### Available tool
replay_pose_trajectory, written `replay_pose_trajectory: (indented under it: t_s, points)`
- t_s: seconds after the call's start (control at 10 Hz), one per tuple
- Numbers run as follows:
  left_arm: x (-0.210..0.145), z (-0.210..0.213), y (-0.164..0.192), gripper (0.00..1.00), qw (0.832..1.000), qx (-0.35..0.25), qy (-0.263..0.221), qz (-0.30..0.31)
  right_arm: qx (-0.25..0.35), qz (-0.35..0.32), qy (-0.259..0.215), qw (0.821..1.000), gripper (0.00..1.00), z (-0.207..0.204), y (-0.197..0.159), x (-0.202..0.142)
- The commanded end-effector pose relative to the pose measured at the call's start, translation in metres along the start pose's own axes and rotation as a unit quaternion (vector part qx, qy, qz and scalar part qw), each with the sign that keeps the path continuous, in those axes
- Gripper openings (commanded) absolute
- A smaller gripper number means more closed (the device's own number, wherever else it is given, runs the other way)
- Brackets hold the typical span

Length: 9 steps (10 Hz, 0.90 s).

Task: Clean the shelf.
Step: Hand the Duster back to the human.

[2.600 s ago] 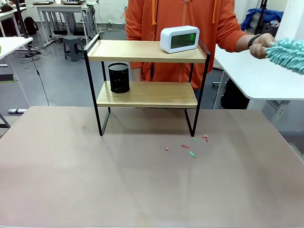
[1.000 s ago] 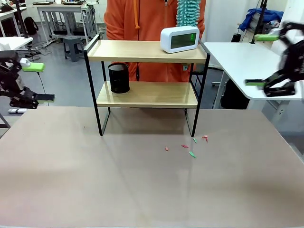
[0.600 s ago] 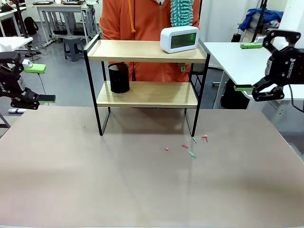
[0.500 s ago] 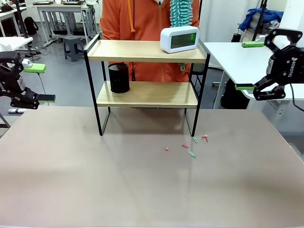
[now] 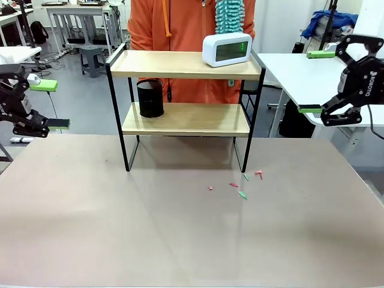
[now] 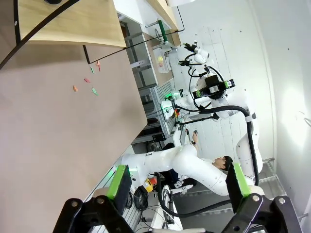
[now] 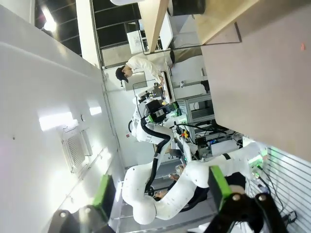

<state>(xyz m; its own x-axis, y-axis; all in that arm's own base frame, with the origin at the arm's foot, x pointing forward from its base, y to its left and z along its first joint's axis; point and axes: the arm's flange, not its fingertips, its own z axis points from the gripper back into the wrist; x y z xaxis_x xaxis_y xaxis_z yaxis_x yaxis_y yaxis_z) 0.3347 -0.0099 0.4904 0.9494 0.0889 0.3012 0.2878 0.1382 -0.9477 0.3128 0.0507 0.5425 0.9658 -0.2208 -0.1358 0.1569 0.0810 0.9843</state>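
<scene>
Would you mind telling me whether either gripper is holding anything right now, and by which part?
Nothing is held: the left gripper and the right gripper both stand open and empty, off to either side of the shelf.

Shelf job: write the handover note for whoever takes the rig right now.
Left gripper: open, empty, raised at the table's left edge.
Right gripper: open, empty, raised at the right.
Shelf: far centre of the beige table; white digital clock on the top board, black mesh cup on the lower board.
Person behind the shelf holds a teal duster above the clock.
Done: nothing visible yet.
Left: clean both boards; small red and green scraps lie by the front right leg.
</scene>
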Motion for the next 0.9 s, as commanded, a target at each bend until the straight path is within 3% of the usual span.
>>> replay_pose_trajectory:
  t_s: [0.0, 0.8]
  points:
    - [-0.002, 0.0028, -0.0021, 1.0, 1.0, -0.004, 0.001, -0.002, 0.002, 0.0, 0.004, 1.0, 1.0, 0.0013, 0.001, -0.0017]
    - [-0.002, 0.0028, -0.0021, 1.0, 1.0, -0.004, 0.001, -0.002, 0.002, 0.0, 0.004, 1.0, 1.0, 0.0013, 0.001, -0.0017]
